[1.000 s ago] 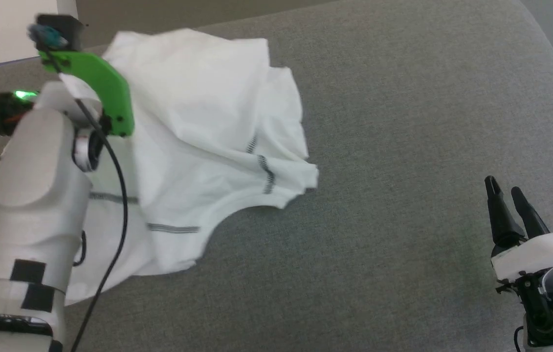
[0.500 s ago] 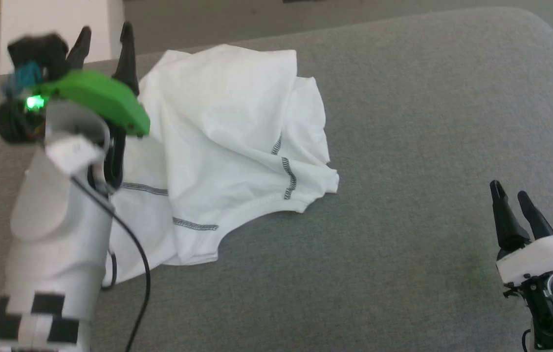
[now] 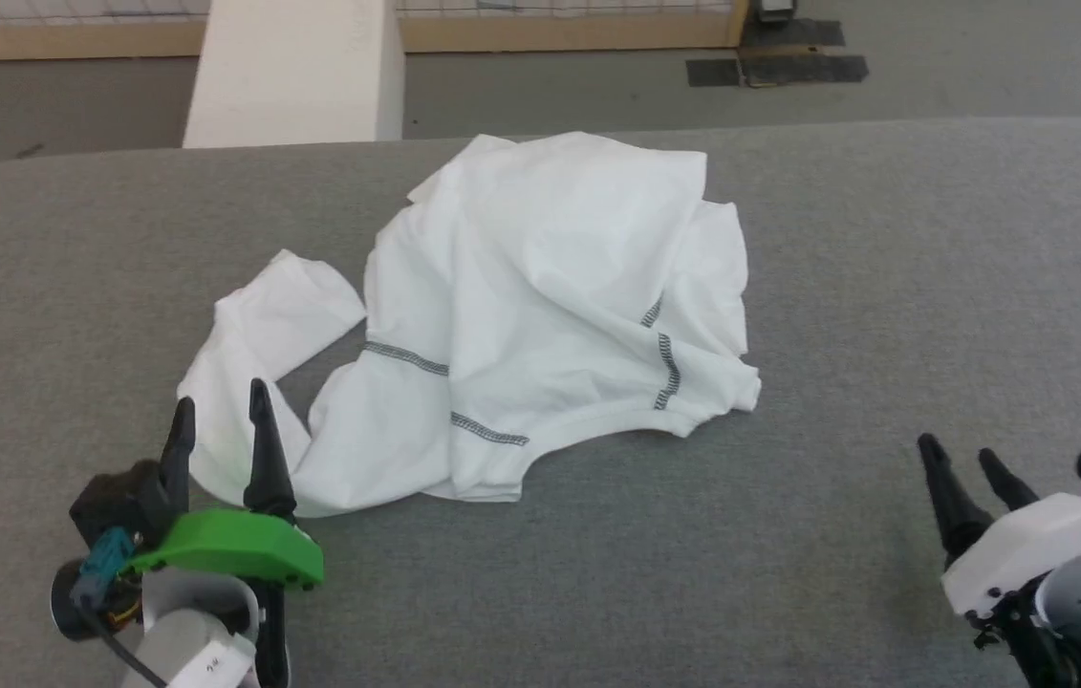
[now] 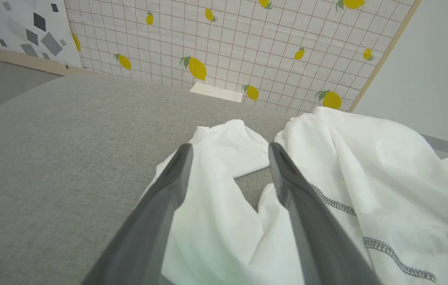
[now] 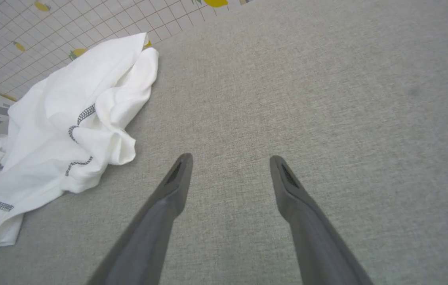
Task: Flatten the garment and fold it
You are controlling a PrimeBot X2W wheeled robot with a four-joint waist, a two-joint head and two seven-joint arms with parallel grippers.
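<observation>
A grey fabric worktop (image 3: pixel 789 573) stretched before me. Beyond its far edge lay a grey floor (image 3: pixel 72 105) with a white block (image 3: pixel 296 72) and dark mats (image 3: pixel 774 67). A lemon-printed grid panel (image 4: pixel 227 43), edged in light wood, stood beside a plain pale wall (image 4: pixel 433 71).

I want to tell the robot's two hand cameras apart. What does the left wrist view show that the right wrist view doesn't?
Left wrist view, not the right: the left gripper, open, with the crumpled shirt showing between and under its fingers.
Right wrist view, not the left: the right gripper, open, over the bare grey surface, with the shirt off to that view's left, apart from the fingers.
Both: the white shirt with dark stitching, the grey surface and the lemon wall.
</observation>
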